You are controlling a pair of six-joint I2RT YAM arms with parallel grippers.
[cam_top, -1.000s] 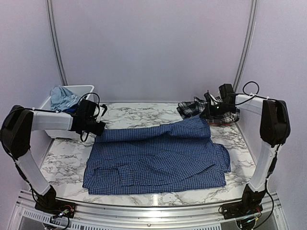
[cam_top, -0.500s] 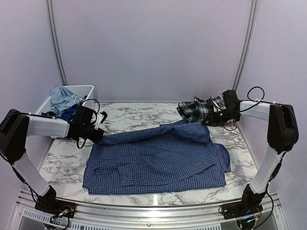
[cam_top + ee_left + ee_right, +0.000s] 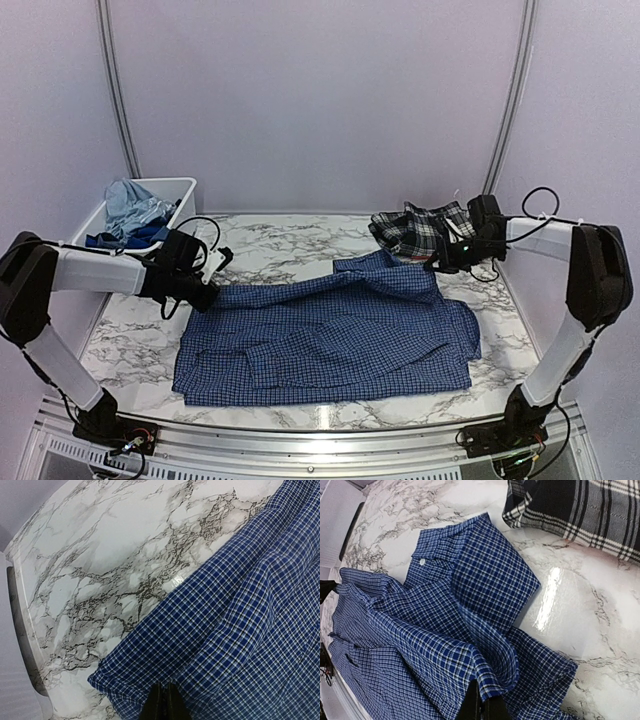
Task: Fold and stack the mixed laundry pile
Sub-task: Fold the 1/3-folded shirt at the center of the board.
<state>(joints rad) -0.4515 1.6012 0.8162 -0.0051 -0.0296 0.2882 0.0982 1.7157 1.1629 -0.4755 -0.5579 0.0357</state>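
Observation:
The navy small-check button shirt (image 3: 330, 335) lies spread across the marble table. My left gripper (image 3: 200, 297) is shut on its far left edge (image 3: 210, 630). My right gripper (image 3: 440, 265) is shut on its far right edge (image 3: 485, 670), which curls up over the fingers. The black-and-white plaid piece (image 3: 420, 228) lies bunched at the back right, also in the right wrist view (image 3: 580, 507). The light blue T-shirt (image 3: 132, 203) and a royal blue garment (image 3: 110, 239) sit in the white bin (image 3: 185, 187) at the back left.
Bare marble tabletop (image 3: 280, 240) lies behind the shirt and to its left (image 3: 110, 545). The white bin stands at the left edge, close to my left arm. The table's metal front rail (image 3: 300, 435) runs along the near side.
Both grippers have moved toward the near side, drawing the shirt's far edge with them. The right gripper has left the plaid piece behind.

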